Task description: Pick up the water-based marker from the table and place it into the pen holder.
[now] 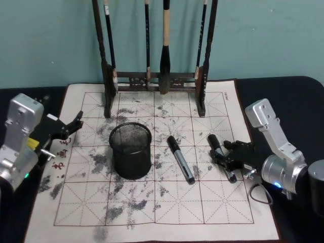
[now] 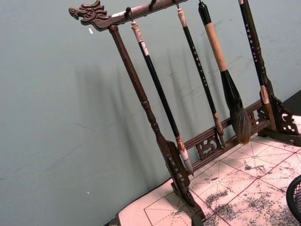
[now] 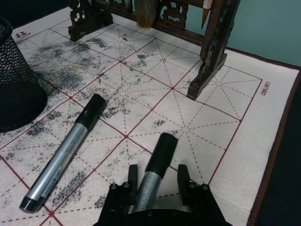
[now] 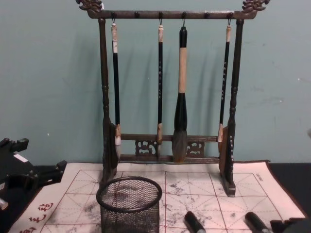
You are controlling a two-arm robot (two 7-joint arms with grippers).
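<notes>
Two silver-barrelled, black-capped water-based markers lie on the ink-stained practice mat. One marker [image 1: 180, 158] [image 3: 66, 153] rests just right of the pen holder [image 1: 130, 151] [image 4: 129, 204], a black mesh cup standing upright. The other marker [image 1: 220, 154] [image 3: 162, 150] lies farther right, and my right gripper [image 1: 226, 158] [image 3: 157, 176] is low over it, open, one finger on each side of its barrel with small gaps showing. My left gripper [image 1: 72, 124] [image 4: 34, 172] sits open at the mat's left edge, holding nothing.
A tall dark wooden brush rack [image 1: 157, 78] [image 4: 167, 145] with several hanging brushes stands at the back of the mat [image 1: 167, 202]. A dark cylindrical part of my right arm shows at the picture's right edge. Open mat lies in front of the holder.
</notes>
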